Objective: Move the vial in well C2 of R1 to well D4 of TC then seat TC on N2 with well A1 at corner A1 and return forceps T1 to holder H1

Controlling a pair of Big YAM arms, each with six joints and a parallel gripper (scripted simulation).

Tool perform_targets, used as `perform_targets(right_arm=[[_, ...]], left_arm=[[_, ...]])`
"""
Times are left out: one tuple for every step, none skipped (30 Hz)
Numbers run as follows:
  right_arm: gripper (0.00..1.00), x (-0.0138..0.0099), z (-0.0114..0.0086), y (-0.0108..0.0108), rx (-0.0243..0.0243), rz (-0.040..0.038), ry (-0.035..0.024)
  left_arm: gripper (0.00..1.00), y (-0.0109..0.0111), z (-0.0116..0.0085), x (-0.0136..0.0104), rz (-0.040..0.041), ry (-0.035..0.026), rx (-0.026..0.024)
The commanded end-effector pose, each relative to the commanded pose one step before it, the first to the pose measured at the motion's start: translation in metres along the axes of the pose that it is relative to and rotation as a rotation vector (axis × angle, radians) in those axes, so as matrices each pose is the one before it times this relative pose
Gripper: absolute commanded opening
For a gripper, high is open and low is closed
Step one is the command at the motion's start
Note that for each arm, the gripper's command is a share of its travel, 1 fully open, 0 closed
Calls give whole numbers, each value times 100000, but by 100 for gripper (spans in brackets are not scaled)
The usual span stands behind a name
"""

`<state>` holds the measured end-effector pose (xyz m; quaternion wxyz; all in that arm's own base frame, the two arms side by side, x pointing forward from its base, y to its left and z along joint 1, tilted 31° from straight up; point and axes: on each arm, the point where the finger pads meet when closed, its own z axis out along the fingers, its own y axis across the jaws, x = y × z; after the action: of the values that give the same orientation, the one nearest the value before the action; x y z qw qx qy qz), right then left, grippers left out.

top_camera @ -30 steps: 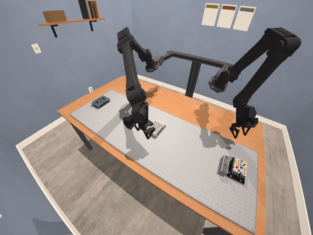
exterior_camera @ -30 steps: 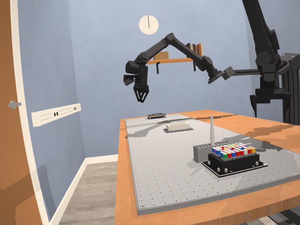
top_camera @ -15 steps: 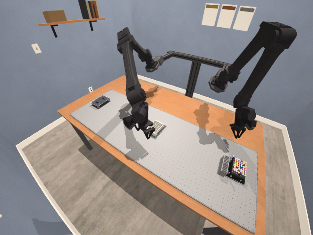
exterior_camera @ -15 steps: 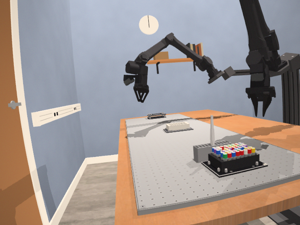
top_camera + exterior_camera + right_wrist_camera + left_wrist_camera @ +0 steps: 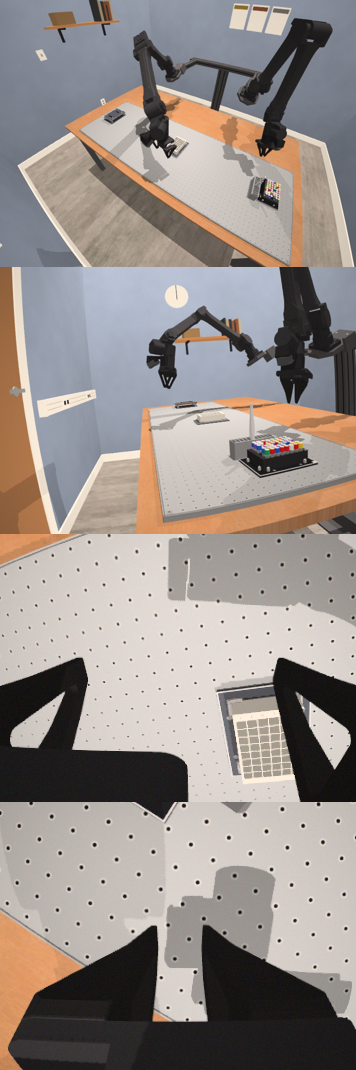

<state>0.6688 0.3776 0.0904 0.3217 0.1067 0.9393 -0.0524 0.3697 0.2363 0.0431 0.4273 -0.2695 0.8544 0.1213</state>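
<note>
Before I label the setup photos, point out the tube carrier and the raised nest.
tube carrier TC [image 5: 179, 143] [image 5: 210, 417] [image 5: 264, 746]: top, exterior, right wrist; body
raised nest N2 [image 5: 114, 114] [image 5: 185, 403]: top, exterior; top plate

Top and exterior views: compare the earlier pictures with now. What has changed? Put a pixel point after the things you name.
The left end effector [image 5: 262, 155] [image 5: 292, 402] [image 5: 179, 936] has moved toward picture left in both views, and its fingers have drawn much closer together, with nothing between them. The right end effector [image 5: 162, 152] [image 5: 167, 387] [image 5: 180, 668], carrier [image 5: 178, 143] [image 5: 211, 417] [image 5: 262, 749], vial rack [image 5: 268, 199] [image 5: 277, 461] and holder [image 5: 254, 188] [image 5: 240, 449] look unchanged.
</note>
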Motion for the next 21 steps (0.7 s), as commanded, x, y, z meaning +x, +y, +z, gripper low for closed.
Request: perform_targets(right_arm=[[100,-1383,-1295,826,-2374,1356,-2351],[100,0,0,0,0,0,0],[100,0,0,0,0,0,0],[100,0,0,0,0,0,0],[100,0,0,0,0,0,0],[100,0,0,0,0,0,0],[100,0,0,0,0,0,0],[100,0,0,0,0,0,0],[100,0,0,0,0,0,0],[100,0,0,0,0,0,0],[100,0,0,0,0,0,0],[100,0,0,0,0,0,0],[100,0,0,0,0,0,0],[100,0,0,0,0,0,0],[100,0,0,0,0,0,0],[100,0,0,0,0,0,0],[100,0,0,0,0,0,0],[100,0,0,0,0,0,0],[100,0,0,0,0,0,0],[100,0,0,0,0,0,0],[100,0,0,0,0,0,0]], left_arm=[[24,-1638,-396,-761,5618,2094,1920],[24,-375,-156,-54,2079,1468,581],[24,-375,-156,-58,2078,1469,581],[24,-380,-154,-39,626,437,197],[24,-366,-182,-55,2124,1418,569],[24,-366,-181,-59,2123,1419,569],[24,-369,-178,-43,702,463,209],[24,0,0,0,0,0,0],[24,0,0,0,0,0,0],[24,-412,271,711,2273,3531,660],[24,-283,-711,-801,2060,-788,396],[24,-357,-200,-44,779,486,219],[24,-402,-214,607,45,998,96],[24,-407,-218,902,96,1464,106],[24,-348,-193,-14,-2201,-1,8],[24,-290,-243,-1628,4192,-1218,393],[24,-334,-241,-45,2196,1324,532],[24,-337,-237,-36,854,505,228],[24,-318,-262,-35,2231,1277,509],[24,-319,-262,-38,2230,1278,510],[24,-322,-257,-31,931,522,232]])
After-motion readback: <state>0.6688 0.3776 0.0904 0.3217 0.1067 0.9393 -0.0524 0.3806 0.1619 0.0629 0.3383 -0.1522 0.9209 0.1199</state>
